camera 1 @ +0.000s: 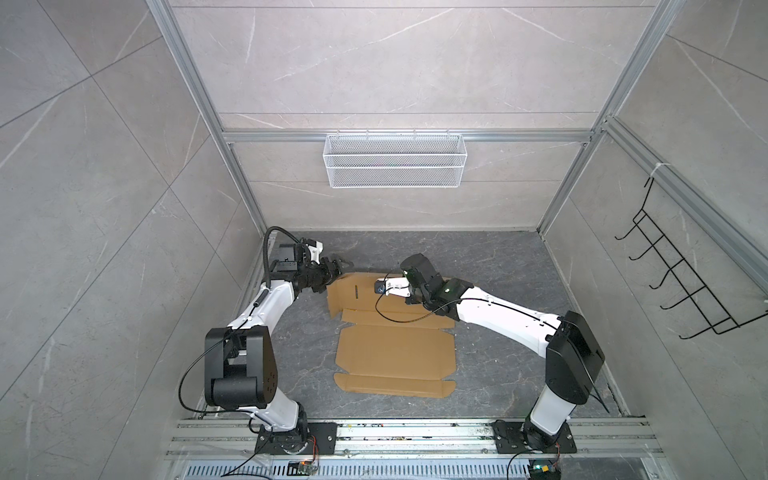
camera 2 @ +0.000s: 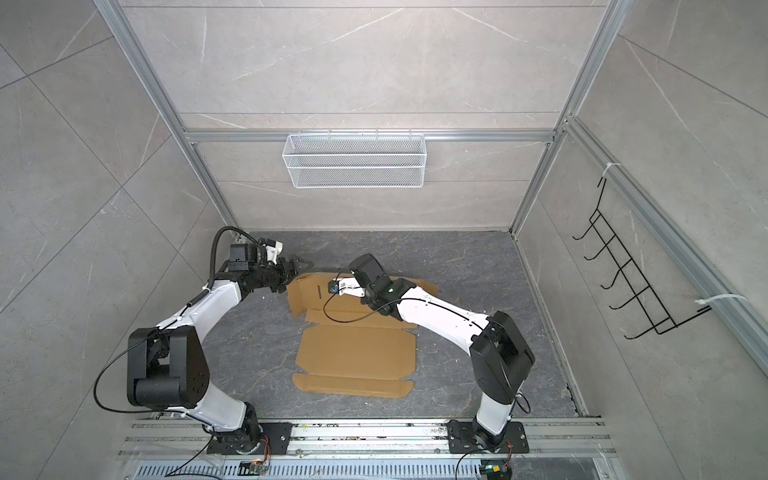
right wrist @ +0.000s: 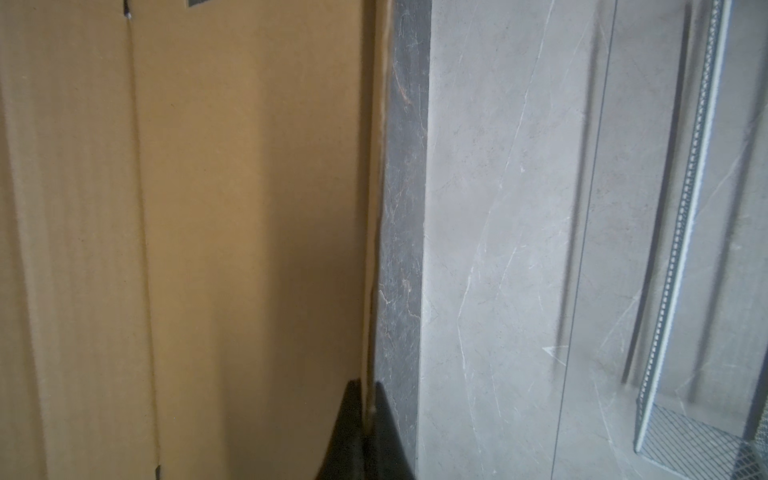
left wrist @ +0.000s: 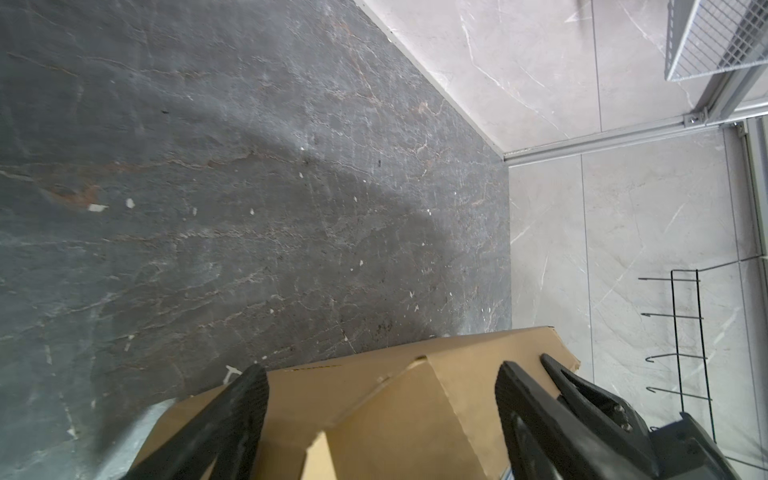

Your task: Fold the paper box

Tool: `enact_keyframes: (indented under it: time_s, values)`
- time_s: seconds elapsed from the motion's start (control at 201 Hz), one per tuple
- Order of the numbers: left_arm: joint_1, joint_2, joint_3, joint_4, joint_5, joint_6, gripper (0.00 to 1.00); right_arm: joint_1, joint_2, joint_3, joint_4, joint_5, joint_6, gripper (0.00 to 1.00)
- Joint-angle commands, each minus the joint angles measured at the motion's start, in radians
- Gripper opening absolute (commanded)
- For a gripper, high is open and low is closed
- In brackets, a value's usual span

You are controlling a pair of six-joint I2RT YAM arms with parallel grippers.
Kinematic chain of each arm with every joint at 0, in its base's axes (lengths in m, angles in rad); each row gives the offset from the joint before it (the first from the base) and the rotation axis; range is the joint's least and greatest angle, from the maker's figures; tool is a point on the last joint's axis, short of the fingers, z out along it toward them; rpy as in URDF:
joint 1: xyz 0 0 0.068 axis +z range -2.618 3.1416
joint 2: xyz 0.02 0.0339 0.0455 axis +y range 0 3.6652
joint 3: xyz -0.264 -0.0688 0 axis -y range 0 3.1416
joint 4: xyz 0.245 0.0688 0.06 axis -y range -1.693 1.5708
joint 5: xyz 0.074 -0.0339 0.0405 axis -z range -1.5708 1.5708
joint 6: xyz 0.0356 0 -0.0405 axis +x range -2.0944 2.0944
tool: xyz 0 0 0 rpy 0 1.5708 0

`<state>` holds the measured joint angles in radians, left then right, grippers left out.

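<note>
Toward the left edge of the worktop [camera 1: 498, 257], the left claw [camera 1: 340, 268], jaws spread apart, sits just beside the raised far-left flap [camera 1: 345, 297] of the paper box [camera 1: 395, 353], which lies mid-worktop, long axis near-to-far, its far edge clamped in the right claw [right wrist: 368, 395].

reaching inward with left arm [camera 1: 266, 305] and right arm [camera 1: 498, 316], elbows bent, wrists low. holding left gripper [left wrist: 380, 374] spread wide. pinching the paper box [right wrist: 249, 208] edge in right gripper [right wrist: 368, 399], fingers pressed together.
</note>
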<state>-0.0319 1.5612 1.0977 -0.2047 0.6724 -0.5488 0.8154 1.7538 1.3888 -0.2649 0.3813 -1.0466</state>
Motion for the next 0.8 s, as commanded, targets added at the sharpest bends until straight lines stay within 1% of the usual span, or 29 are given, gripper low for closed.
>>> enact_keyframes:
  time_s: [0.0,0.109,0.229,0.358,0.562,0.692,0.796]
  values:
    - [-0.042,-0.063,-0.01,-0.013,-0.018,0.02,0.88,0.019,0.002,0.041,-0.042,0.022,0.056,0.0]
    - [-0.087,-0.079,-0.013,-0.007,-0.071,0.009,0.88,0.031,0.016,0.067,-0.063,0.044,0.101,0.0]
    - [-0.135,-0.084,-0.029,0.03,-0.111,-0.013,0.88,0.049,0.017,0.066,-0.056,0.064,0.121,0.0]
    - [-0.164,-0.084,-0.05,0.078,-0.129,-0.057,0.88,0.07,0.014,0.055,-0.031,0.099,0.144,0.0]
    - [-0.211,-0.11,-0.115,0.198,-0.184,-0.15,0.87,0.106,-0.01,-0.045,0.14,0.157,0.158,0.0]
    - [-0.254,-0.123,-0.156,0.248,-0.243,-0.182,0.87,0.135,-0.001,-0.136,0.309,0.216,0.114,0.0]
    - [-0.255,-0.149,-0.2,0.285,-0.279,-0.214,0.87,0.149,0.011,-0.203,0.455,0.273,0.062,0.0]
